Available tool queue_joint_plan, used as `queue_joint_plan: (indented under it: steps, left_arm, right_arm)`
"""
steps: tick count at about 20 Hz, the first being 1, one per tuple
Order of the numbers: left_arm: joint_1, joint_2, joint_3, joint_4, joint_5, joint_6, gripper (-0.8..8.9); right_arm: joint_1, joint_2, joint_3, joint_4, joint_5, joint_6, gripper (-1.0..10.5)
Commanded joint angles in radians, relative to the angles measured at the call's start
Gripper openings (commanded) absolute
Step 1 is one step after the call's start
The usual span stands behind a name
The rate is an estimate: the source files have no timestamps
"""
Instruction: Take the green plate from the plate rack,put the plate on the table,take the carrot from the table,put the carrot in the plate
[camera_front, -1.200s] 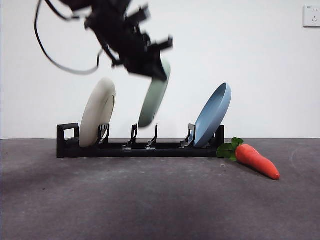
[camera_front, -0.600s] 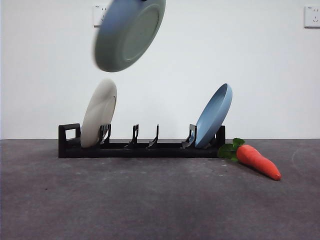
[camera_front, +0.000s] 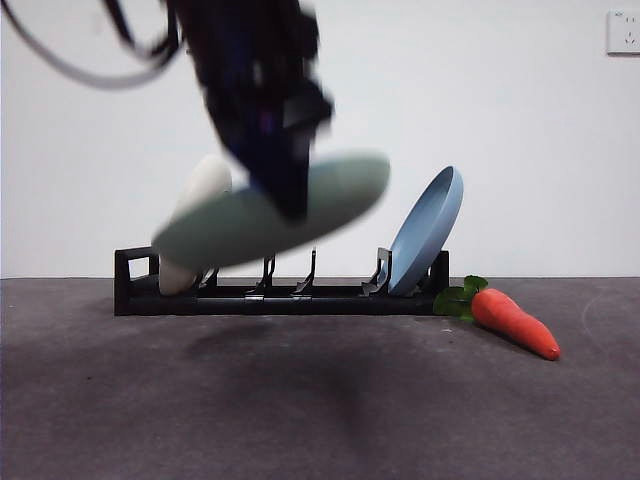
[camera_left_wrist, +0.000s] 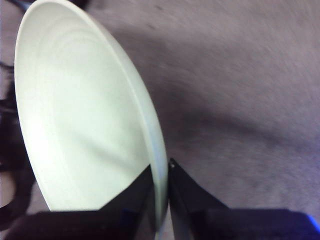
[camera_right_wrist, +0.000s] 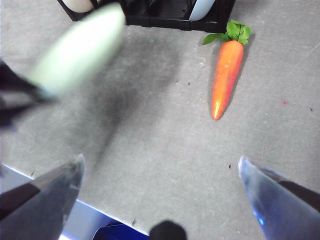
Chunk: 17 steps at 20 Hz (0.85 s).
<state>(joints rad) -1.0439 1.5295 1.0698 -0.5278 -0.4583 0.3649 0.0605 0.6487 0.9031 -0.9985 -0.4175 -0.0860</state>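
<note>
Two plates remain standing in your plate rack (camera_front: 280, 295): a cream-white plate (camera_front: 200, 190) near the end with the square loop, partly hidden, and a blue plate (camera_front: 428, 230) leaning at the other end. Your left gripper (camera_left_wrist: 161, 172) has its jaws pinched narrowly on the rim of the green plate (camera_front: 270, 212), one jaw on each face. In the front view that plate hangs blurred in the air in front of the rack, lying nearly flat with its right edge tilted up, clear of the table (camera_front: 320, 400), where it casts a soft shadow. The dark arm comes down onto it from the top of the picture. Your right gripper (camera_right_wrist: 160, 170) hangs above the table with its jaws spread wide and nothing between them. The carrot (camera_right_wrist: 226, 75) lies on the table just beside the blue plate's end of the rack, its green leaves toward the rack and its tip pointing away.
</note>
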Motion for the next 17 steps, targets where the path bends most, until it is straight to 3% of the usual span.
queue_joint_plan:
  steps: [1, 8, 14, 17]
  left_arm:
    - [-0.031, 0.056, -0.05, 0.076, -0.043, 0.062, -0.06]
    - [-0.057, 0.246, -0.067, 0.217, -0.123, 0.157, -0.06]
    - [-0.057, 0.276, -0.067, 0.22, -0.051, 0.115, 0.19]
    - [-0.057, 0.274, -0.067, 0.218, -0.045, 0.097, 3.05]
  right_arm:
    - [0.003, 0.0, 0.001, 0.003, -0.002, 0.01, 6.6]
    - [0.003, 0.0, 0.001, 0.002, -0.002, 0.022, 6.6]
    - [0.003, 0.015, 0.001, 0.002, -0.002, 0.022, 6.6]
    - [0.003, 0.034, 0.001, 0.003, -0.002, 0.022, 6.6]
